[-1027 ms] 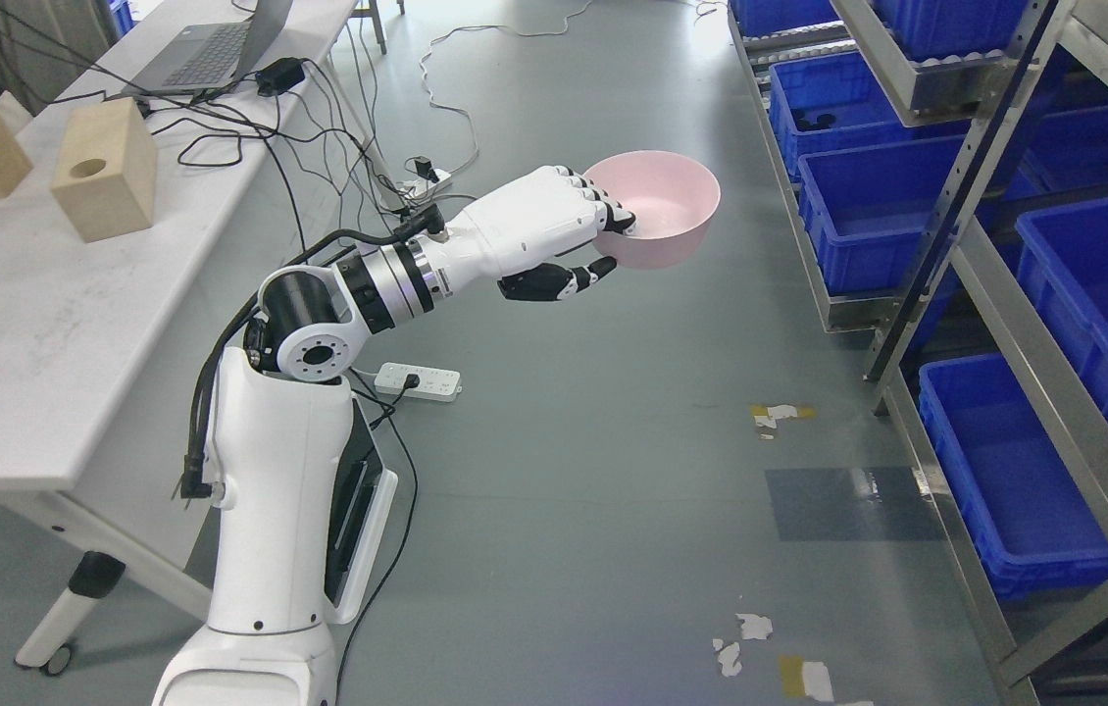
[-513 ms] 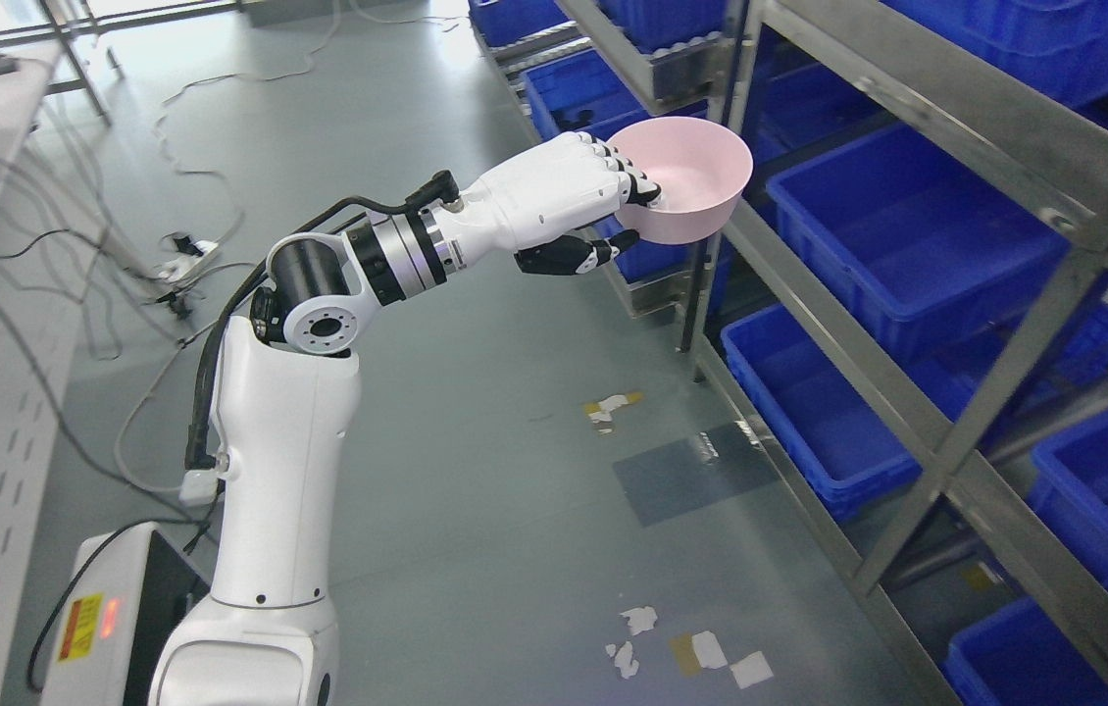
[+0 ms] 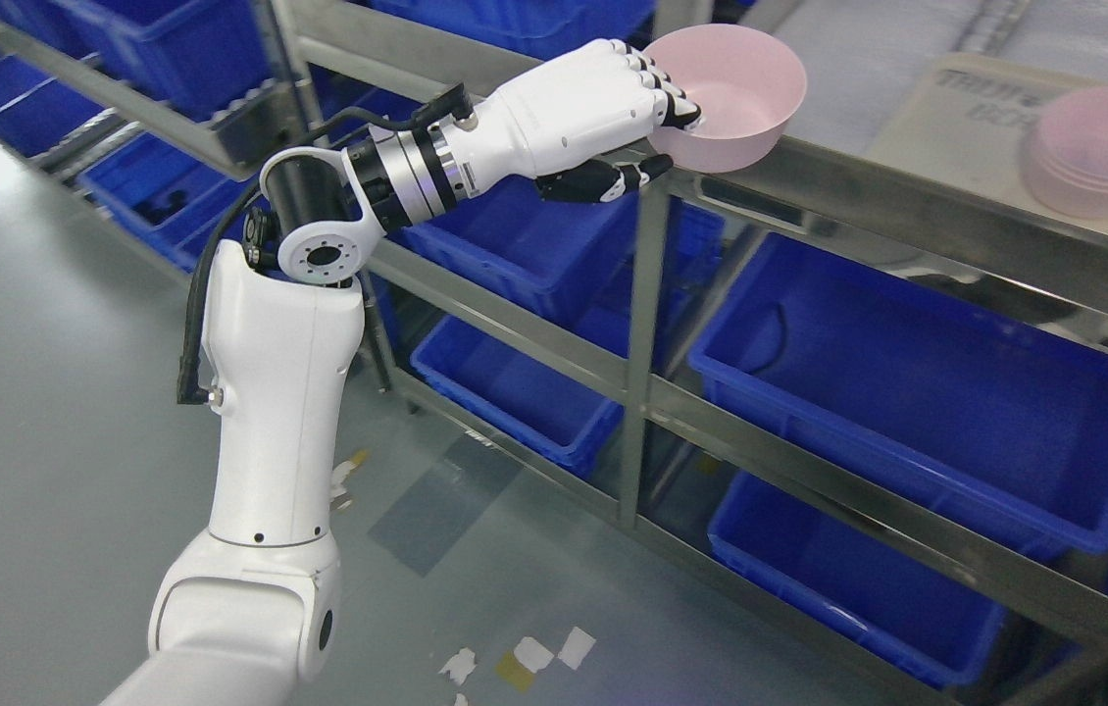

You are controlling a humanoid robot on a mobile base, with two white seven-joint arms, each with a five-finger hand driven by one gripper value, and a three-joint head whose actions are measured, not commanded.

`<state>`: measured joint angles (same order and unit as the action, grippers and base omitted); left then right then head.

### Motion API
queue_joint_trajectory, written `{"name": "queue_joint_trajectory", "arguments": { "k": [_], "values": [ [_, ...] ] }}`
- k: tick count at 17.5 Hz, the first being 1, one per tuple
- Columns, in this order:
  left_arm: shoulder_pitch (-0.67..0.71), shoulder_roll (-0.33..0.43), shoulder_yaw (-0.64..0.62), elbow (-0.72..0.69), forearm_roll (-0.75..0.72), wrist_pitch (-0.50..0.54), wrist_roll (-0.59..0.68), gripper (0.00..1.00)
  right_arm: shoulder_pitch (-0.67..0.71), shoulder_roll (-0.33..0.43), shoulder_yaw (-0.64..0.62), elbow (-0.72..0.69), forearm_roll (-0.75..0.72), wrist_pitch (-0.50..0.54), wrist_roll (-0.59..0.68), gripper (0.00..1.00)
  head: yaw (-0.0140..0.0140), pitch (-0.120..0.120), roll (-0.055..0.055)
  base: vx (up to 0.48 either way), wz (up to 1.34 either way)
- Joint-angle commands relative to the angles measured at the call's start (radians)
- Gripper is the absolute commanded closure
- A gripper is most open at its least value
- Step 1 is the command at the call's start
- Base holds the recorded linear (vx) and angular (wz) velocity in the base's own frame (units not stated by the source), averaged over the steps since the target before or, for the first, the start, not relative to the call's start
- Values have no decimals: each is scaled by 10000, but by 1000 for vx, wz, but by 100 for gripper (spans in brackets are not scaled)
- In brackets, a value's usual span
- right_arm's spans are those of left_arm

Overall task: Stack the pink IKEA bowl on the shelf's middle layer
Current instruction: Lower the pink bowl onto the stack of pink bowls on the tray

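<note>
Left hand (image 3: 603, 108): raised at upper centre on an arm entering from lower left; white shell, dark finger joints.
Fingers (image 3: 667, 93): curled over the near-left rim of the pink bowl (image 3: 735, 93), tips reaching inside; thumb (image 3: 613, 181) extended beneath, under the bowl's left lower wall. Closed grasp on the rim.
Pink bowl: upright, mouth up, carried in the air at the front edge of the shelf (image 3: 907, 211); lower right of the bowl overlaps the front rail in view; contact with the rail not determinable. Interior appears empty.
Bowl stack (image 3: 1098, 147): several matching pink bowls nested, mouth up, resting to the far right on the same shelf layer, well apart from the carried bowl.
Sheet under stack (image 3: 956, 118): pale board or box top with faint print, unreadable.
Shelf: metal frame with an upright post below the hand; the layer carrying the stack runs from upper centre to the right edge.
Blue bins (image 3: 907, 392): large open bins on the layers below the stack and further left behind the arm; one at lower right near the floor.
Floor (image 3: 44, 392): grey, with scraps of tape near the bottom centre.
Right arm: out of view.
</note>
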<state>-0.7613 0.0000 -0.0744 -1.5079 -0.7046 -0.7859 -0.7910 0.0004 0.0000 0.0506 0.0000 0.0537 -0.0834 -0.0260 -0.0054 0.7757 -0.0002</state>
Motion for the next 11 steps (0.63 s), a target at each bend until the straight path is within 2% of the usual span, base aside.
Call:
{"name": "queue_joint_trajectory", "arguments": {
  "k": [1,6,11],
  "values": [
    [-1022,175,420,505,-178,5,-97,97,227,-175,0,-175,0,6,-1,0,0,0,0,29,-1115],
    [-1038,175,759,1134,-1449,326,-144,97,227,-175,0,-175,0,6,-1,0,0,0,0,32,-1038],
    [-947,888,759,1120,-2173,1032,-297,97,227,-175,0,-175,0,6,-1,0,0,-2,0,74,-626]
  ]
}}
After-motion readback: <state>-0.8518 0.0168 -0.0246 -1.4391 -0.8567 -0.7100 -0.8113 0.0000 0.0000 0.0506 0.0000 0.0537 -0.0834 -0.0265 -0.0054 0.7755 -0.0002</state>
